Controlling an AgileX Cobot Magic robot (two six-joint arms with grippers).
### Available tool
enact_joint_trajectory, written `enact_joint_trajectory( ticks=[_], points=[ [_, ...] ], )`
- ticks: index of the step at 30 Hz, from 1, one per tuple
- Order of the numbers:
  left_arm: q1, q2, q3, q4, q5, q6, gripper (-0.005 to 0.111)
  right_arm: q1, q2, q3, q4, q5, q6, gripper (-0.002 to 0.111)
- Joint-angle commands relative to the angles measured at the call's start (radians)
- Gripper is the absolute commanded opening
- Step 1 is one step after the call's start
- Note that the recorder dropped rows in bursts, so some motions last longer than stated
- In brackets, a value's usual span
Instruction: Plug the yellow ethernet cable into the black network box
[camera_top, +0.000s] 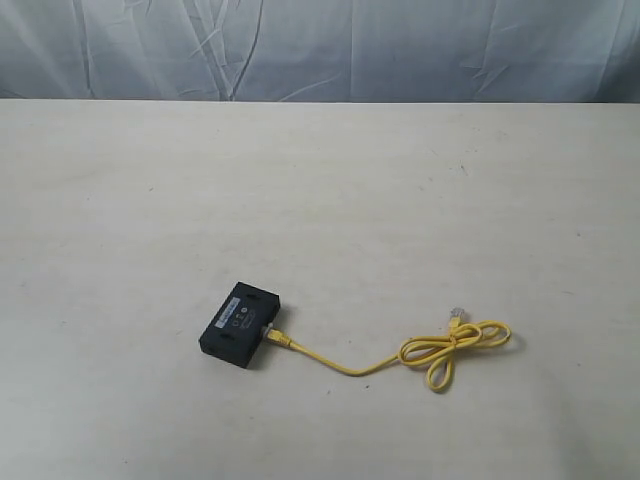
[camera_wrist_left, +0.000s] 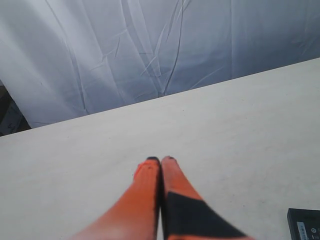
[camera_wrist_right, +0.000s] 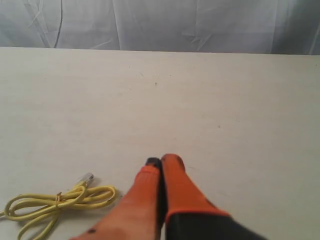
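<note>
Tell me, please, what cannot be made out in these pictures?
- Exterior view: whether the yellow ethernet cable plug is fully seated in the black network box; too small.
- Exterior view: the box's label text; too small.
- Left wrist view: most of the box, cut off by the edge.
- Right wrist view: the cable's other end, cut off by the edge.

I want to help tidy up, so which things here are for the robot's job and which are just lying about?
For the job:
yellow ethernet cable
black network box

Just there:
pale table
wrinkled cloth backdrop
</note>
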Motion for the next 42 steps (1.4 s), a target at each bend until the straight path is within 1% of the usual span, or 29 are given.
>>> enact_joint_trajectory(
  ticks=[1, 18, 26, 42],
  points=[
    [0.002, -0.006, 0.005, -0.003, -0.006, -0.005, 0.000, 0.002, -0.008, 0.039, 0.022, -0.046, 0.014, 0.001],
    [0.002, -0.006, 0.005, -0.003, -0.006, -0.005, 0.000, 0.002, -0.008, 0.039, 0.030, -0.059, 0.017, 0.001],
    [0.002, -0.006, 0.005, -0.003, -0.006, -0.005, 0.000, -0.079, -0.008, 0.039, 0.030, -0.059, 0.019, 0.001],
    [0.002, -0.006, 0.005, -0.003, -0.006, -0.003, 0.000, -0.080, -0.008, 0.039, 0.031, -0.059, 0.023, 0.001]
  ],
)
